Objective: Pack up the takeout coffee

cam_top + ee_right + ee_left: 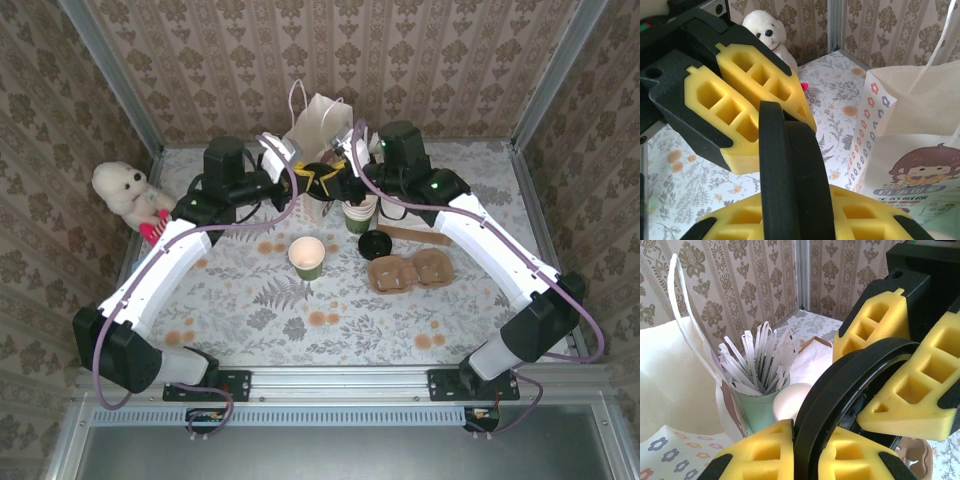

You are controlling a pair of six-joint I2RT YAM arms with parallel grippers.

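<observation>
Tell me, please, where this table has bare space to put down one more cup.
Bare cloth runs along the near edge, in front of the open green cup and the cardboard carrier. The back right corner, behind the right arm, is also free. Crowded: the back centre, around the paper bag, the cup stack and the loose black lid.

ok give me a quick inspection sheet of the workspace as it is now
surface: table under a flat floral cloth
job's things: olive-green cup upright at centre, open; held black lid up in the air
clutter: paper bag, plush toy, loose black lid, cup carrier, cup of stirrers
grippers: left gripper and right gripper both shut on the held black lid
cables: purple cable looped along each arm
surroundings: wallpapered walls, metal frame
</observation>
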